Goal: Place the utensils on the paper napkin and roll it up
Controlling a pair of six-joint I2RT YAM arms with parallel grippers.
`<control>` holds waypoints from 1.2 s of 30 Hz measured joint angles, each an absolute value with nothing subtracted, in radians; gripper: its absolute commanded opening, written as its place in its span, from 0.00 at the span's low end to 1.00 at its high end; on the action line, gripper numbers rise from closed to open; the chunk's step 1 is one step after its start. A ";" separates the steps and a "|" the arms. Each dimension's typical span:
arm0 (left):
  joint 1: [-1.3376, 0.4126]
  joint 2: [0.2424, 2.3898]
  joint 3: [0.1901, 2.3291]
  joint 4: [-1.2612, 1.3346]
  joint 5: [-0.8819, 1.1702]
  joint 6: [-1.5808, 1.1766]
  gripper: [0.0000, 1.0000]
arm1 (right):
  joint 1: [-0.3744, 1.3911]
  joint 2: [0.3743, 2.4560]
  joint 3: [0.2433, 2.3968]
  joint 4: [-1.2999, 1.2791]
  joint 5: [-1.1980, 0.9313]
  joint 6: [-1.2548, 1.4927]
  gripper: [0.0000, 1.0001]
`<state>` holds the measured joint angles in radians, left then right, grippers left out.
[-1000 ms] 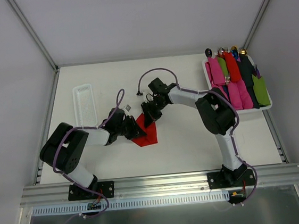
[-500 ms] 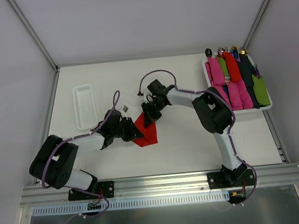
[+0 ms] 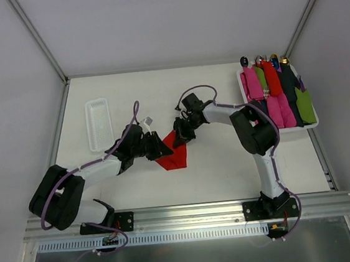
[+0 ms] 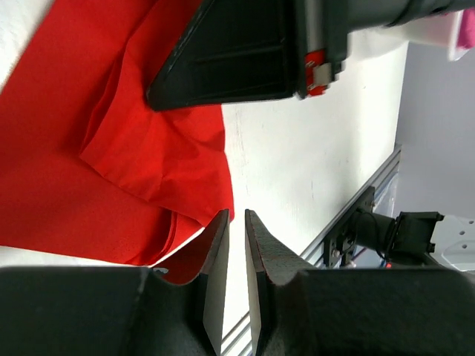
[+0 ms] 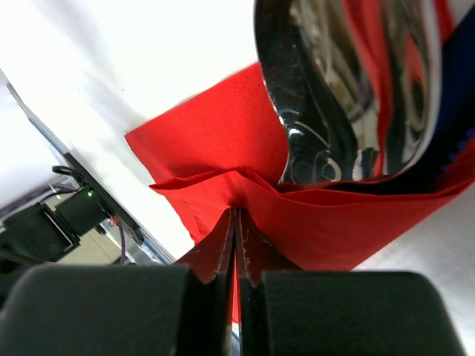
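Note:
The red paper napkin point(image 3: 173, 158) lies crumpled at the table's middle. My right gripper point(image 3: 181, 137) is at its far corner. In the right wrist view it point(image 5: 236, 211) is shut on a fold of the napkin point(image 5: 215, 141). A shiny silver spoon point(image 5: 334, 89) lies just beyond the pinch, partly wrapped in the red paper. My left gripper point(image 3: 162, 148) is at the napkin's left edge. In the left wrist view it point(image 4: 236, 215) has its jaws almost together with nothing between them, beside the napkin point(image 4: 111, 148). That spoon is hidden in the top view.
A white ribbed plastic tray point(image 3: 99, 122) lies at the far left. A white tray point(image 3: 243, 86) at the far right holds pink, red, green and dark rolled bundles. A black finger of the right gripper point(image 4: 245, 52) crosses the top of the left wrist view.
My left gripper has risen above the napkin's left edge. My right gripper has moved a little right and nearer, pulling the napkin's far corner with it.

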<state>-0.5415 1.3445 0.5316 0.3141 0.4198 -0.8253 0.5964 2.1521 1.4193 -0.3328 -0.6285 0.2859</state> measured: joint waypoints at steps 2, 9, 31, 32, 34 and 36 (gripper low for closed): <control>-0.566 1.402 0.543 0.334 0.424 -0.849 0.15 | 0.589 2.143 1.407 -0.333 -0.621 0.307 0.00; -0.623 1.581 0.580 0.420 0.447 -0.934 0.15 | 0.572 2.116 1.362 -0.321 -0.604 0.370 0.01; -0.627 1.665 0.577 0.444 0.382 -1.034 0.13 | 0.540 2.117 1.365 -0.350 -0.621 0.374 0.04; -0.627 1.667 0.575 0.449 0.383 -1.036 0.13 | 0.540 2.119 1.370 -0.355 -0.622 0.372 0.05; -0.627 1.670 0.573 0.455 0.384 -1.040 0.11 | 0.540 2.123 1.381 -0.367 -0.624 0.361 0.10; -0.627 1.675 0.573 0.463 0.384 -1.045 0.11 | 0.539 2.131 1.401 -0.384 -0.625 0.346 0.17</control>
